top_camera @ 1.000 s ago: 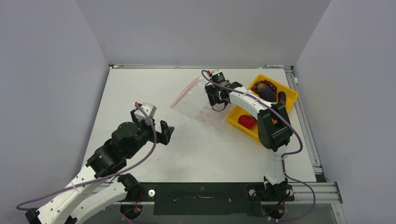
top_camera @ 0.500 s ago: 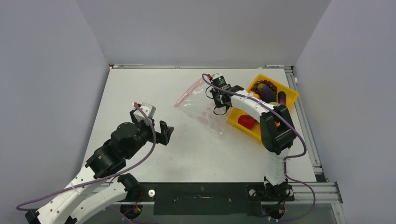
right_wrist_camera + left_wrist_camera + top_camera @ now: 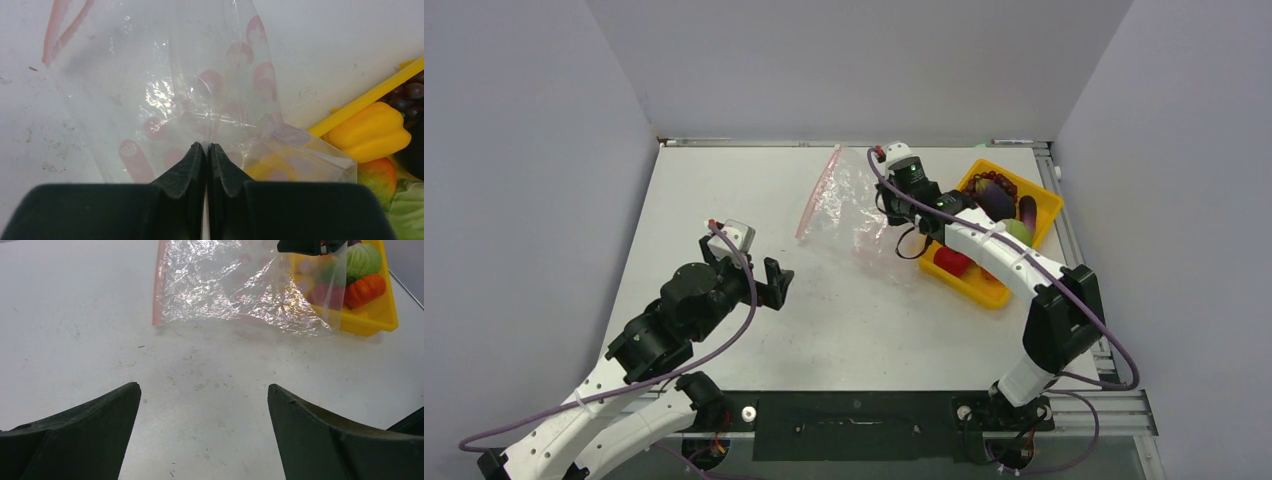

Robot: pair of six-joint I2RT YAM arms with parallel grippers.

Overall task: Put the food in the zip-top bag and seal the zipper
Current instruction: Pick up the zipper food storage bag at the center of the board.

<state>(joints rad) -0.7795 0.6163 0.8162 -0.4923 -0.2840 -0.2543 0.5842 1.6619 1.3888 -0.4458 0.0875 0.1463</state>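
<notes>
Holding the zip-top bag (image 3: pixel 849 205) up by a pinch of its clear film, the right fingers (image 3: pixel 197 160) are clenched tight on the plastic, well away from the zipper (image 3: pixel 159 282). The bag hangs crumpled just left of the yellow tray (image 3: pixel 372 322). Its lower edge seems to rest on the worktop (image 3: pixel 724 190), and one corner drapes in front of the tray. The left fingers (image 3: pixel 320 430) are spread wide with nothing between them, hovering well apart from the bag.

I judge this step to be getting the bag presented for loading. To do it well, I would keep the pinch firm and turn the pink strip towards the left arm. That arm can then take one lip of the mouth without catching both layers. Floppy film slips and folds easily, so slow moves suit it.

I count one bag, one zipper strip and one tray. All the food I can see is in the tray:
- one dark grape bunch (image 3: pixel 994 183)
- one green round piece (image 3: pixel 364 257)
- one orange piece (image 3: pixel 367 287)
- one yellow pepper (image 3: pixel 375 130)
- one red piece (image 3: pixel 952 262)
- at least one eggplant (image 3: pixel 1032 210)

The pieces overlap, so I cannot tell the full total.
</notes>
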